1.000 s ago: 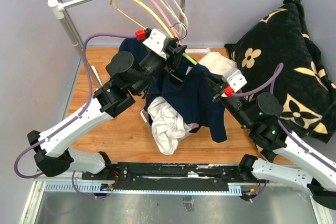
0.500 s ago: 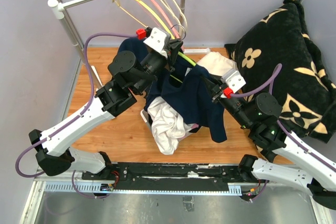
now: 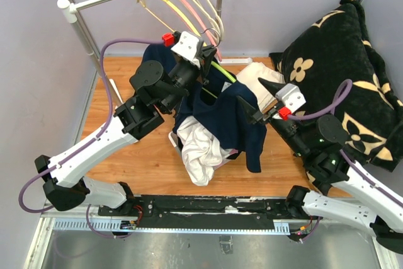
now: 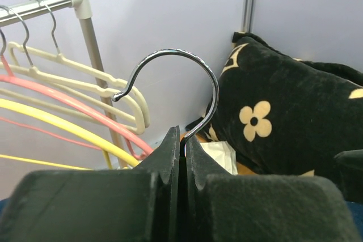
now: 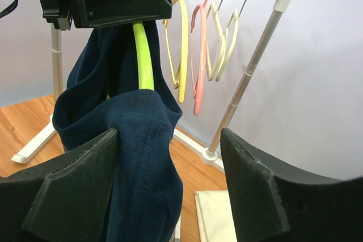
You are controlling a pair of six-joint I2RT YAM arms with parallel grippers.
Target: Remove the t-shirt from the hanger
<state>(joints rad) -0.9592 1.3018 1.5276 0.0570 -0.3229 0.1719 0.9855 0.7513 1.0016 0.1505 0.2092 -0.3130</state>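
My left pincer (image 4: 181, 141) is clamped tight on the thin, curved chrome hook (image 4: 170, 51). My right pincer (image 5: 170, 134) stands wide open, holding nothing. The soft navy t-shirt (image 5: 136, 123), seams stitched, drapes over the glossy lime-green hanger (image 5: 144, 60).
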